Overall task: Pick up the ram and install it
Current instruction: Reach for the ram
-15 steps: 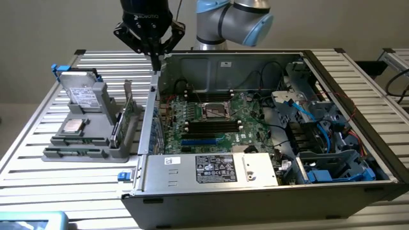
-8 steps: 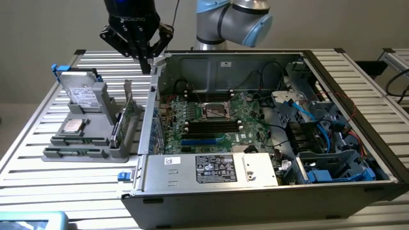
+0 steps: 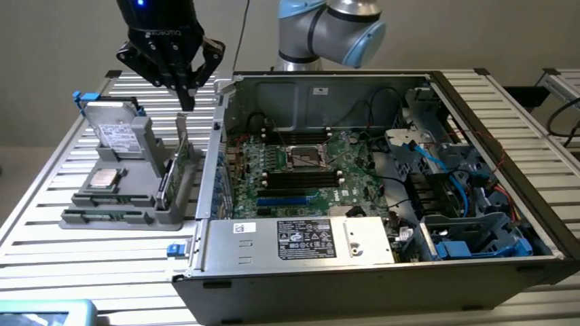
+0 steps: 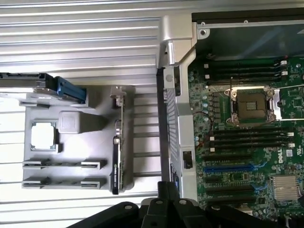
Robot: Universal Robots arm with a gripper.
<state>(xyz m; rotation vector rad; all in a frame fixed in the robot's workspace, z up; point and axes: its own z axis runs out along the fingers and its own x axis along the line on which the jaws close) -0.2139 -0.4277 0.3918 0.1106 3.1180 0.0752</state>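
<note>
Pincer (image 3: 187, 102) hangs high over the gap between the gray parts holder (image 3: 127, 225) and the case wall. Fingertips look pressed together, nothing pinched. The tip is well above and off to the side of the metal bracket of the expansion card (image 3: 186, 159), not touching it. In the wrist view the pincer (image 4: 166, 190) shows as dark linkage over the case wall.

The holder sits on the slatted table (image 3: 54, 265), toward the table's edge on the exterior view's left and just beside the open PC case (image 3: 381, 272).

On the holder:
- Hard drive (image 3: 113, 129) upright at the far end.
- CPU (image 3: 102, 180) flat in the middle.
- Expansion card standing on edge along the case side.

Ram (image 3: 109, 216) looks like the dark green strip standing in the holder's front slot row, toward the table's near edge and well apart from the pincer. It is not picked up yet. The wrist view shows those slot rows (image 4: 64, 165) from straight above, so I can't tell there which row carries the stick.

Motherboard (image 3: 299, 170) lies flat in the case, with black memory slots (image 4: 247, 140) on both sides of the CPU socket (image 4: 249, 104).
</note>
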